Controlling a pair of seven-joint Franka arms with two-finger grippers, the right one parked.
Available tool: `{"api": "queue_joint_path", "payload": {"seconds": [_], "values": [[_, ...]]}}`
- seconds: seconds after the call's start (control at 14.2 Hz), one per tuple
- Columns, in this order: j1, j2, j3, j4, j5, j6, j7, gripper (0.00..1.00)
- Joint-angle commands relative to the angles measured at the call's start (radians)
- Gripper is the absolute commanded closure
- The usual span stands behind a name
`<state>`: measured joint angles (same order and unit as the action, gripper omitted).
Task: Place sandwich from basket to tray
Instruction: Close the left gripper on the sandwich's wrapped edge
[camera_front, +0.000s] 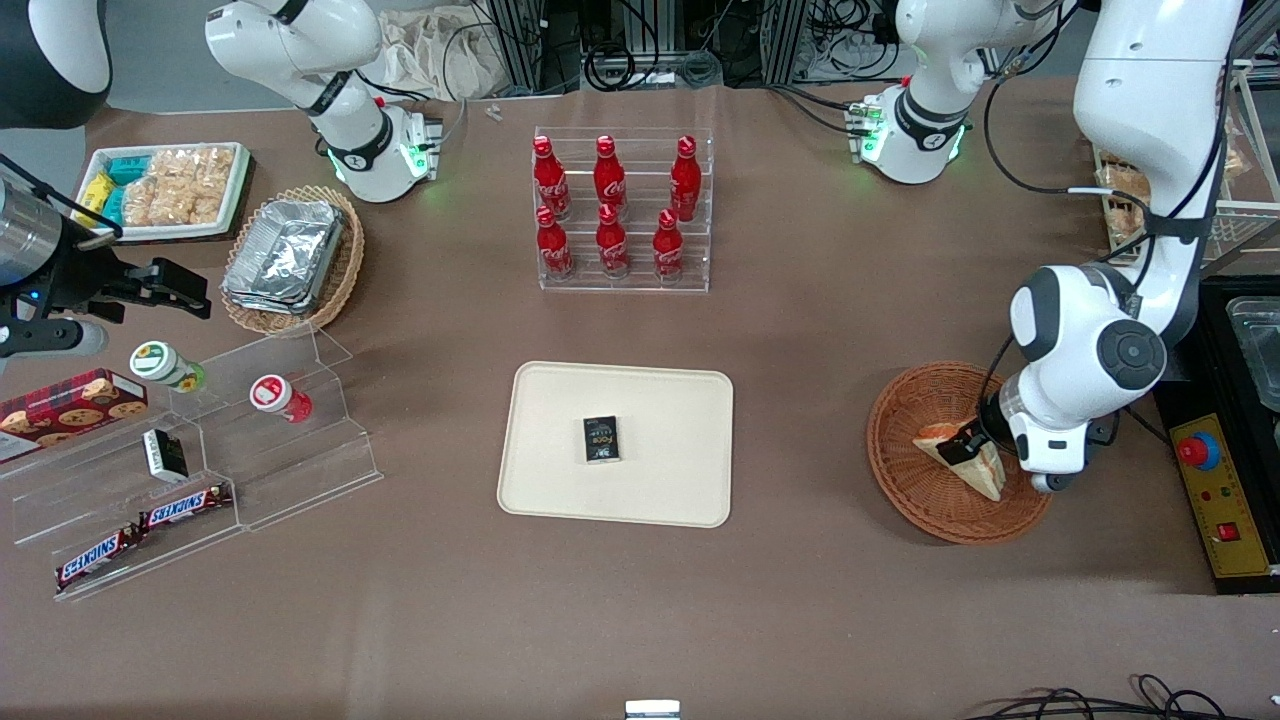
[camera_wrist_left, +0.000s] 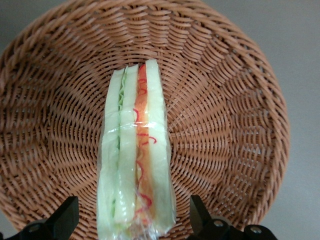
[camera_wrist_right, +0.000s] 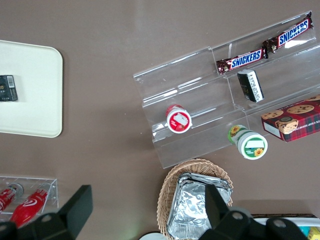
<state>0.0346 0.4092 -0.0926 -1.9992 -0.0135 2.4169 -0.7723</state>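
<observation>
The gripper (camera_wrist_left: 132, 220) hangs spread around the sandwich (camera_wrist_left: 135, 155) in the basket (camera_wrist_left: 235, 100): grasping stage. Next it needs to pinch, lift, and cross to the tray (camera_front: 660, 470).

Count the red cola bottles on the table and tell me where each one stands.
6, all in the clear acrylic rack farther from the front camera than the tray: three on its upper step, three on its lower step. None appears hidden.
</observation>
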Motion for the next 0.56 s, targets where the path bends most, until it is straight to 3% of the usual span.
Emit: {"api": "queue_joint_path", "payload": {"seconds": [0.0,0.14,0.21,0.35,0.49], "values": [[0.007,0.028,-0.004,-0.003,-0.008,0.057,-0.013,0.04],[0.007,0.033,-0.004,0.003,0.007,0.059,0.004,0.6],[0.007,0.031,-0.004,0.002,0.018,0.059,0.005,0.8],[0.004,0.033,-0.004,0.014,0.029,0.059,-0.022,0.87],[-0.001,0.031,-0.006,0.023,0.03,0.054,-0.064,1.0]]}}
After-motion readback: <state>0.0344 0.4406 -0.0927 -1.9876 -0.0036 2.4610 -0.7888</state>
